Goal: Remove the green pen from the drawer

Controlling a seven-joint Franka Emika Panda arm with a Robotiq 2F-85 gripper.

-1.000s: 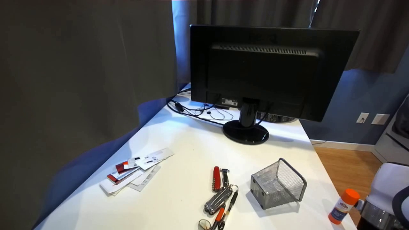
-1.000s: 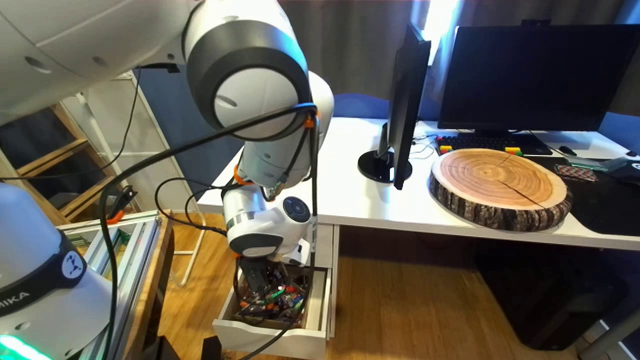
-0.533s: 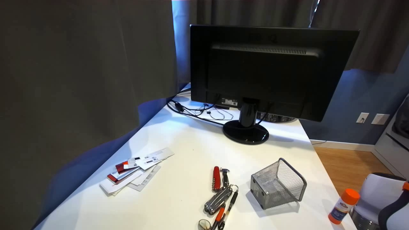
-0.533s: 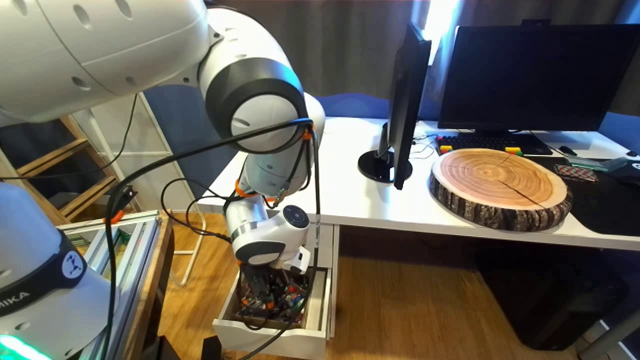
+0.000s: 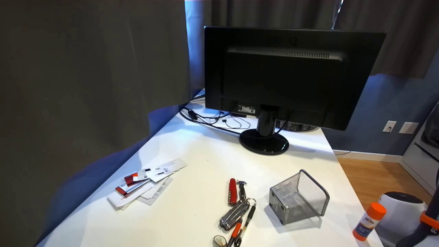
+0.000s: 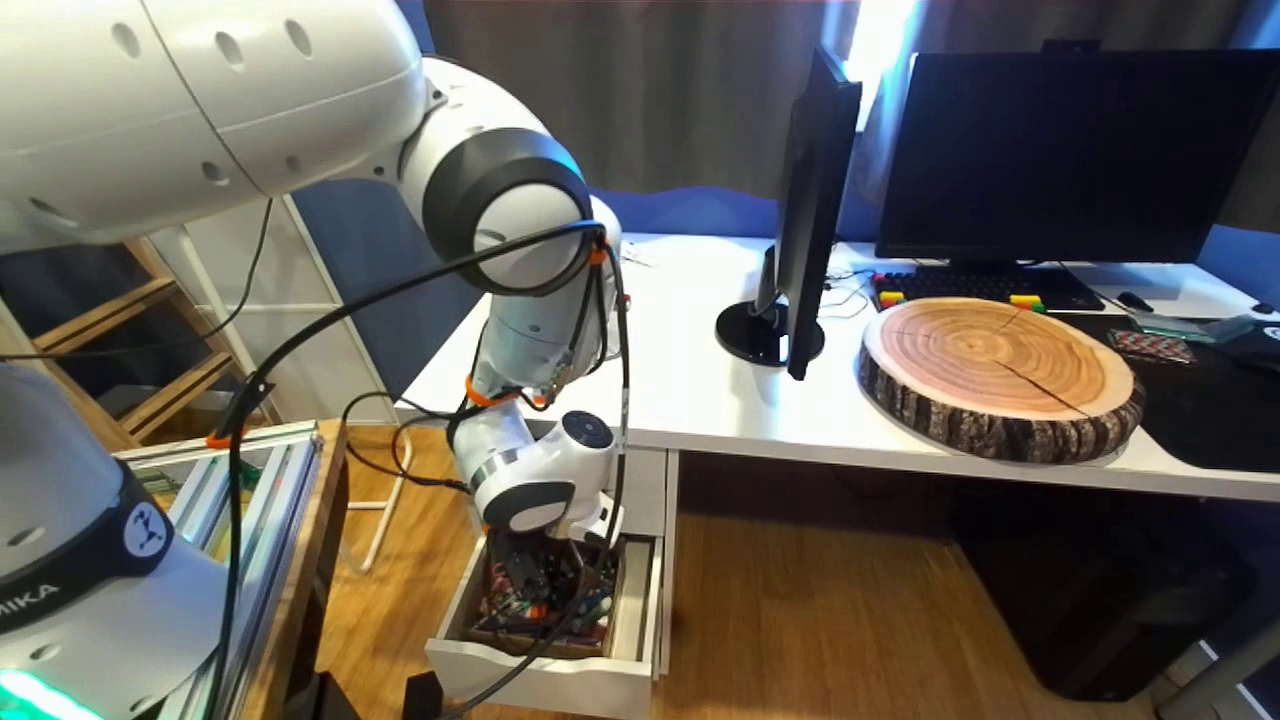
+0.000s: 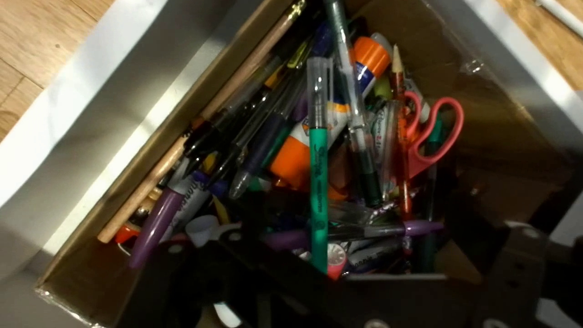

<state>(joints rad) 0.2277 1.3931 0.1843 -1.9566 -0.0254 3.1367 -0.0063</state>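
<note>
Arm (image 6: 510, 190) reaches down past the edge of the bench (image 5: 199, 206), its end low over the drawer (image 6: 590, 690), which stands pulled out under the bench top. In the drawer sits a cardboard box (image 7: 492, 118) heaped with pens and markers (image 7: 268, 136).

Green pen (image 7: 319, 182): inside that box, lying on top of the heap, not yet out. Clear cap points away from the fingers (image 7: 519, 264); barrel lettering too blurred to read fully. Its near end is lost in the dark low in the wrist view.

Fingers: spread well apart, pens showing in the gap, no grip on anything that I can see. Contact with the green pen: cannot tell.

Around it: clear pen (image 7: 354, 98) just beside, orange-and-white tube (image 7: 291, 164) beneath, pink scissors (image 7: 419, 159) further over, wooden pencil (image 7: 145, 190) along one box wall, purple marker (image 7: 157, 223) near the pencil.

On the bench, in an exterior view: mesh holder (image 5: 298, 202) on its side, glue stick (image 5: 368, 221) upright near the edge, red pocketknife (image 5: 233, 191) close to a multitool (image 5: 234, 215), spread of cards (image 5: 147, 183) well apart. Black monitor (image 5: 288, 75) standing beyond.
</note>
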